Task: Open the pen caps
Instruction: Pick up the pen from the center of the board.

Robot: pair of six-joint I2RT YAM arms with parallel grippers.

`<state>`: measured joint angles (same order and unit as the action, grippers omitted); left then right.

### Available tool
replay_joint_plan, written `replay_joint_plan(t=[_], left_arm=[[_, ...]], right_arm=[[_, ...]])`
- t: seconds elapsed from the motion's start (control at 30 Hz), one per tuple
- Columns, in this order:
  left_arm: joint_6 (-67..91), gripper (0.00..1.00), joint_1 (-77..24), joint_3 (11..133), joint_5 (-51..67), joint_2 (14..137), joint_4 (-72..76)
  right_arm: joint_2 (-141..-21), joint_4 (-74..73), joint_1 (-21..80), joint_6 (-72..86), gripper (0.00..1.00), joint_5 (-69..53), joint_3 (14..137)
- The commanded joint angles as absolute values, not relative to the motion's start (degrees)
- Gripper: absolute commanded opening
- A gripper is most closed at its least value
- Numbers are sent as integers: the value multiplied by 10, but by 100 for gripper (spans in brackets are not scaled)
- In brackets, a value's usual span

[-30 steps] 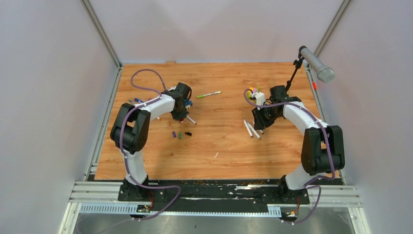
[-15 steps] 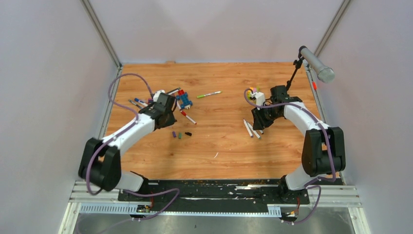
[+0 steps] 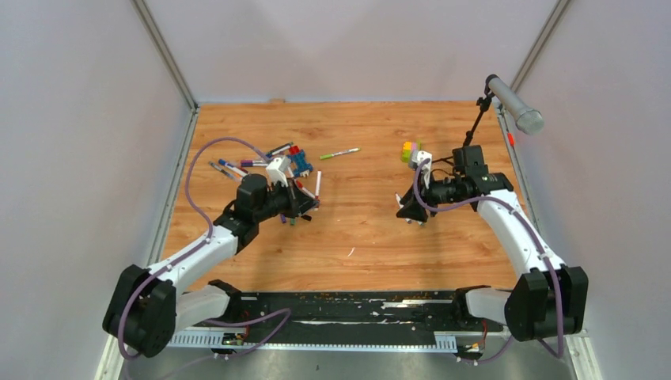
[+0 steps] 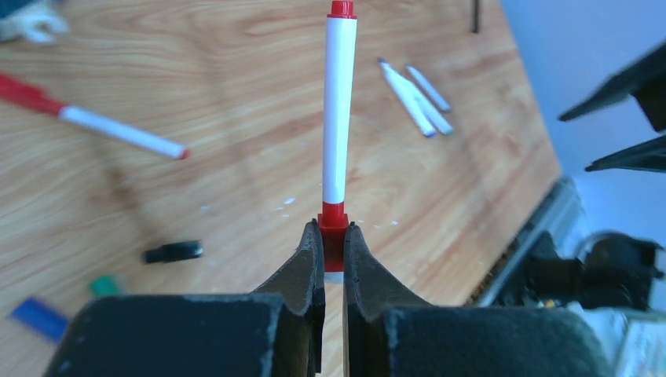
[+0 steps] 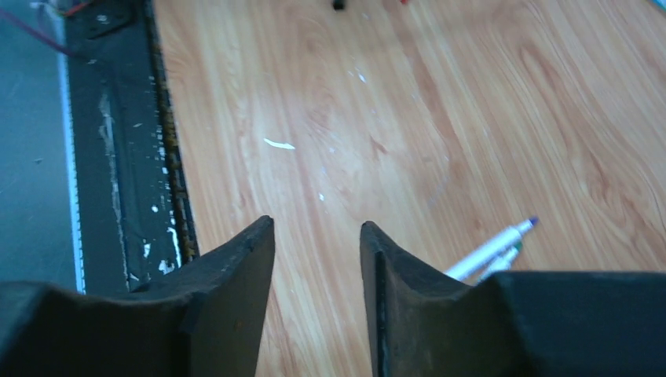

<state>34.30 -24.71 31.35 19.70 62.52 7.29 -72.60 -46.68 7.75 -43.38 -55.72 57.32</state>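
The left pincer [image 4: 331,234] is pressed together on the red end of a red pen [image 4: 338,110]. The white barrel sticks straight out from the fingertips, seemingly off the desk [image 4: 236,63]. The clamped red piece looks like the cap, though the fingers hide part of it.

The right pincer [image 5: 316,236] hangs spread and empty over the desk, well apart from the held pen. Three uncapped pens [image 5: 491,247] lie just beside it. A loose black cap [image 4: 173,251] and a green cap [image 4: 104,284] lie on the wood below the left pincer.

The pen should be very light and stiff, with a smooth plastic barrel that will likely slip under a weak pinch. The cap is probably a tight friction fit, so it should resist and then let go all at once. The best hold for the free pincer looks like the white barrel close to the cap, squarely across it. Pull along the pen's length, since a sideways pull could twist it out of the left grip.
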Motion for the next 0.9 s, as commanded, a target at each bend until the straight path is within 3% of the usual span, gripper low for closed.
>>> replay_joint_plan(t=[0.0, 0.2, 0.5, 0.6, 0.73, 0.87], left_arm=[[360, 0, -296, 298, 299, 642, 279], [389, 0, -387, 288, 258, 701, 406], [429, 0, -437, 298, 229, 784, 522], [432, 0, -448, 308, 233, 804, 527], [428, 0, -451, 332, 252, 824, 489], [409, 0, -454, 351, 254, 834, 428]], right_arm=[[-689, -451, 81, -495, 49, -707, 537], [-668, -321, 83, -319, 65, -772, 493], [-701, -100, 90, -23, 66, -791, 455], [-711, -136, 98, -47, 66, -782, 468], [-719, -380, 101, -316, 68, -774, 552], [-719, -285, 102, -202, 68, -751, 517]])
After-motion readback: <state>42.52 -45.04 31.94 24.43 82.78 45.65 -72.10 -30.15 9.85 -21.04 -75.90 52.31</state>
